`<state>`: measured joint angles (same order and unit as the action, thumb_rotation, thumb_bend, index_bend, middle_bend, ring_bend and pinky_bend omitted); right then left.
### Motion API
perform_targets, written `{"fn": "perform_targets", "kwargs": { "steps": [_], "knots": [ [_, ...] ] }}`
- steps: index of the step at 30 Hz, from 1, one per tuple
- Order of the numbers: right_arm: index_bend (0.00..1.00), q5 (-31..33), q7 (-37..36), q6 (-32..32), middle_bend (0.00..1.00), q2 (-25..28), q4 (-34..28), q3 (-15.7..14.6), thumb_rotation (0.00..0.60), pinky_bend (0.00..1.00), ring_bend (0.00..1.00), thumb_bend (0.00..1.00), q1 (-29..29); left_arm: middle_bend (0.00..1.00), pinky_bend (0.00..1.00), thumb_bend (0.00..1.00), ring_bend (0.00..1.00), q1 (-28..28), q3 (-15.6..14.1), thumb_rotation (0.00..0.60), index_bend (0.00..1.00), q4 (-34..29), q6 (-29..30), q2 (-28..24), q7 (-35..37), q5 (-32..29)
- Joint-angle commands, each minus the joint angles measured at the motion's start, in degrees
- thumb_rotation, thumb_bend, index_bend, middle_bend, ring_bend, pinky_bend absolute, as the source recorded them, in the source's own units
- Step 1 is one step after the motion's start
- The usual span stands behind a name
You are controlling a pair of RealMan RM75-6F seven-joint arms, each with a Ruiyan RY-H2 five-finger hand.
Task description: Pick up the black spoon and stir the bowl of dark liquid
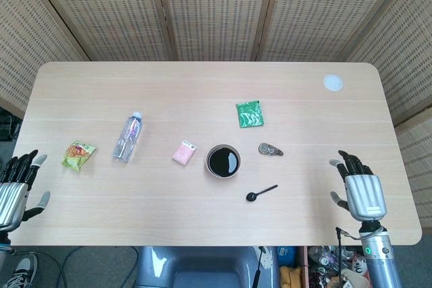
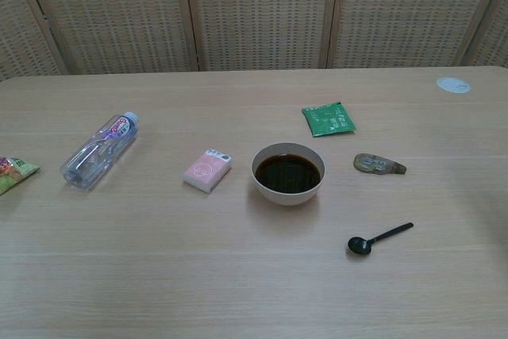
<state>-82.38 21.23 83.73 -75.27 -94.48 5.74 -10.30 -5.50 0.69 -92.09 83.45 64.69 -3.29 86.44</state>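
Both hands are empty with fingers spread: the left hand (image 1: 17, 183) at the table's (image 1: 202, 85) near-left edge, the right hand (image 1: 360, 190) near-right. Untouched, the black spoon (image 1: 261, 193) (image 2: 379, 239) lies flat (bowl end toward the robot) just beside the bowl of dark liquid (image 1: 223, 161) (image 2: 288, 173).

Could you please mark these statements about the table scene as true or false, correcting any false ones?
1. The black plastic spoon lies on the table, apart from the white bowl of dark liquid. True.
2. The right hand grips the spoon. False: it holds nothing, fingers apart.
3. The clear plastic water bottle stands upright. False: it lies on its side.
4. The small pink packet lies between the bottle and the bowl. True.
5. The green sachet sits inside the bowl. False: it lies on the table beyond it.
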Motion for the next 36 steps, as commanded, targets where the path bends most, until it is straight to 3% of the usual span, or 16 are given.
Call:
{"fn": "perform_targets", "kwargs": {
  "steps": [1, 15, 21, 27, 32, 36],
  "knots": [
    [0.31, -0.03, -0.08, 0.02, 0.24, 0.0, 0.02, 0.01, 0.6, 0.42, 0.21, 0.31, 0.03, 0.0, 0.0, 0.41, 0.0, 0.04, -0.05, 0.6, 0.05, -0.03, 0.05, -0.03, 0.01, 0.08],
    [0.31, -1.67, -2.68, -0.12, 0.26, 0.32, -0.2, -0.01, 0.6, 0.42, 0.21, 0.31, -0.33, 0.0, 0.0, 0.41, 0.0, 0.73, -0.2, 0.6, 0.05, -0.34, 0.96, -0.59, -0.05, 0.12],
    [0.31, -4.33, -4.16, -1.19, 0.32, 0.79, -0.68, 0.04, 0.6, 0.42, 0.23, 0.31, -1.92, 0.0, 0.0, 0.41, 0.0, 0.59, -0.15, 0.6, 0.05, -0.73, 0.93, -0.65, -0.14, 0.41],
    [0.31, -6.47, -6.89, -5.89, 0.42, 1.49, -1.56, -0.05, 0.6, 0.44, 0.35, 0.31, -5.38, 0.0, 0.0, 0.41, 0.0, 0.21, 0.1, 0.6, 0.05, -0.67, 0.58, -0.74, -0.13, 0.44],
    [0.31, -7.71, -7.3, -10.55, 0.57, 1.24, -1.6, -0.38, 0.6, 0.66, 0.55, 0.31, -8.55, 0.0, 0.0, 0.41, 0.0, 0.15, 0.11, 0.6, 0.05, -0.68, 0.64, -0.95, -0.06, 0.64],
    [0.35, -7.91, -7.39, -16.28, 0.67, 0.52, -0.85, -0.81, 0.6, 0.78, 0.69, 0.31, -12.05, 0.0, 0.0, 0.41, 0.0, 0.19, 0.31, 0.6, 0.05, -0.63, 0.8, -1.24, 0.09, 0.43]
  ]
}}
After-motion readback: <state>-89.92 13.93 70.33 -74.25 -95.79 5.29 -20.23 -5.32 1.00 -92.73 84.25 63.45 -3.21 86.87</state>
